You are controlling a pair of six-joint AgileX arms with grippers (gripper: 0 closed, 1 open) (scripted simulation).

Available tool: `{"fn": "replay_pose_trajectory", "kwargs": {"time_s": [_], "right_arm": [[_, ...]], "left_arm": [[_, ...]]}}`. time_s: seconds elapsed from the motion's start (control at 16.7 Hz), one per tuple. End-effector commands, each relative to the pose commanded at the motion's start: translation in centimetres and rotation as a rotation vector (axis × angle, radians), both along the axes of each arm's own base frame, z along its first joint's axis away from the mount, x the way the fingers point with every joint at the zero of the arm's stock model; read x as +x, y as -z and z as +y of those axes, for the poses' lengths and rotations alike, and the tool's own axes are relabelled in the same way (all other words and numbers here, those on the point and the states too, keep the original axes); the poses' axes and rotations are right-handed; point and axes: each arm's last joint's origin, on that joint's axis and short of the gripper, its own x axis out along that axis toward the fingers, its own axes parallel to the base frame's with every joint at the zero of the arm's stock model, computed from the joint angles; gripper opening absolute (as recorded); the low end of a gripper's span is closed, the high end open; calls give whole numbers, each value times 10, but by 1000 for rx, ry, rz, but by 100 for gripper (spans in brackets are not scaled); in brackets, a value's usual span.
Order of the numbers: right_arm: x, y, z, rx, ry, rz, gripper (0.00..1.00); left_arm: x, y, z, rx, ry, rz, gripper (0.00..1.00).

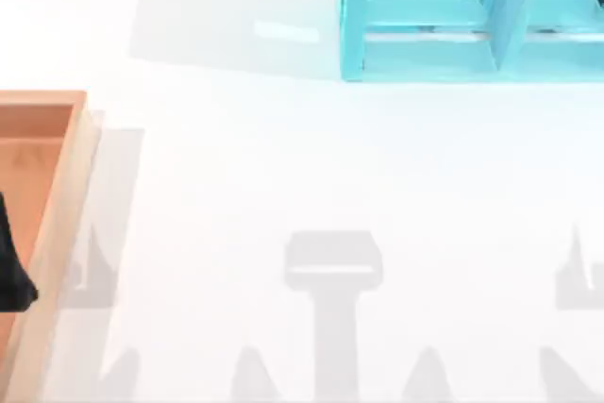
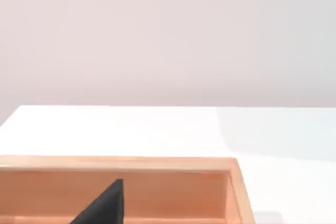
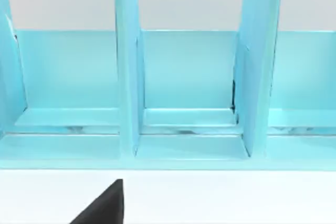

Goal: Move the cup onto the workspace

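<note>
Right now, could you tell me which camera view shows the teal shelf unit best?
The right wrist view: it faces the shelf unit head-on, showing its upright dividers and open compartments. The top view catches part of it at the table's far right. The left wrist view faces the wooden tray.

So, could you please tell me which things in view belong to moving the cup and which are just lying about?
Job: white tabletop, the workspace; left hand above wooden tray; right hand facing teal shelf unit.
Lying about: wooden tray; teal shelf unit.
</note>
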Motion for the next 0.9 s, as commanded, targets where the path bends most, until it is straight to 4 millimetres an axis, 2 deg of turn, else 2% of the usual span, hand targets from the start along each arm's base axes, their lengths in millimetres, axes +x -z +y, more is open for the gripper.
{"fn": "replay_pose_trajectory", "kwargs": {"time_s": [0.24, 0.42, 0.66, 0.9], "right_arm": [[0, 0, 0, 0, 0, 0, 100], [0, 0, 0, 0, 0, 0, 100], [0, 0, 0, 0, 0, 0, 100], [0, 0, 0, 0, 0, 0, 100]], "left_arm": [[0, -5, 1, 8, -9, 33, 100], [3, -26, 4, 33, -33, 158, 100], [22, -60, 11, 68, -61, 477, 100], [65, -80, 25, 77, -62, 904, 100]]}}
